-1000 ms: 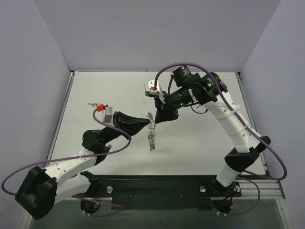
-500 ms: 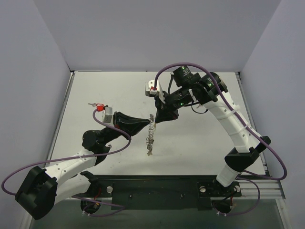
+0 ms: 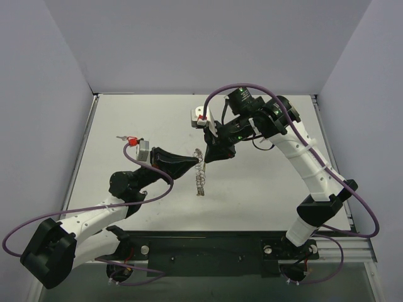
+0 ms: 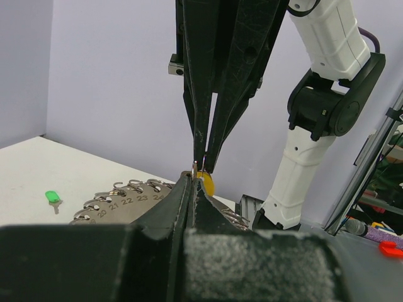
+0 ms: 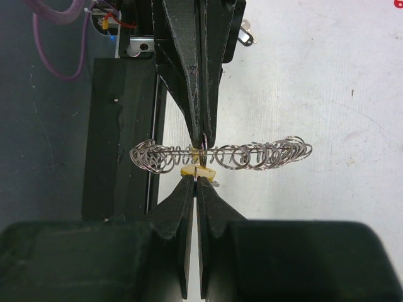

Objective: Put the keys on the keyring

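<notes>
Small stamped numbers 20, 21, 22 and 23 can be read in the left wrist view, along the silver-grey wire keyring (image 4: pixel 126 200) with its wavy rim of little loops. The left arm is raised, stretched from the near left corner toward the middle of the white table (image 3: pixel 264 182). The left gripper (image 4: pixel 192 180) has its fingers pressed together on the keyring's rim, and from above the hoop appears edge-on. The right arm arches over from the right and bends back, so the right gripper (image 5: pixel 197 181) meets the left one tip to tip. Its fingers are closed on a small key with a yellow-orange plastic head (image 5: pixel 191 170), right against the rim. Whether this key is hooked onto a loop I cannot tell. A green-headed key (image 4: pixel 52 197) lies on the table, well apart.
</notes>
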Tool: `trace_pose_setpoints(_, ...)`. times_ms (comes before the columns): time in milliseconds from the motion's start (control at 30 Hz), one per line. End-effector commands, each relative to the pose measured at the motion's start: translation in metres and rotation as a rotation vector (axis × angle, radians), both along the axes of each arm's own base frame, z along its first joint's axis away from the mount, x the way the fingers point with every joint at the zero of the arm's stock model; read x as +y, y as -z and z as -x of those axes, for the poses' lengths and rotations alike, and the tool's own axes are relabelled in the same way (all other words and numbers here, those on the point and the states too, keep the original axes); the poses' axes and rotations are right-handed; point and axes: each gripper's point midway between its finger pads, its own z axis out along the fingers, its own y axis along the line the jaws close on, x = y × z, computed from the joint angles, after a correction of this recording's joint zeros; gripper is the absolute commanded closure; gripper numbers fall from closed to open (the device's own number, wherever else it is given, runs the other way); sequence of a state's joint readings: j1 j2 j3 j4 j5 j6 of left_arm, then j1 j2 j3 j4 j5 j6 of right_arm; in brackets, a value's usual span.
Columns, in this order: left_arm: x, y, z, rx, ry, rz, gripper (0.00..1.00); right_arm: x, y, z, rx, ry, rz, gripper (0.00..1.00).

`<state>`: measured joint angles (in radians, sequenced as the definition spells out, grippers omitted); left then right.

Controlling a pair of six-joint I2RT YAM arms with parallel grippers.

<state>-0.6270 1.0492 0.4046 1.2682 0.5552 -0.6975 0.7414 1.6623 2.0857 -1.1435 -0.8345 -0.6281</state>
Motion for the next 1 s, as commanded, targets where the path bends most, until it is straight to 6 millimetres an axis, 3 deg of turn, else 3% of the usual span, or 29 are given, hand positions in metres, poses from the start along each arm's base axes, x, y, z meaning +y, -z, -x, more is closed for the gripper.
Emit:
trace_pose_setpoints(0,0.0078,-0.0286,0.0142,-0.102,0.015,0.089,1.00,0.0004,-0.0139,0.0053,-0.019,-0.005,-0.033,1.00)
trace_pose_setpoints(967,0.0072,-0.0281,0.0166,-0.107,0.030,0.090,1.00,0.0003,-0.0104,-0.0017,-0.030,0.021,-0.016,1.00)
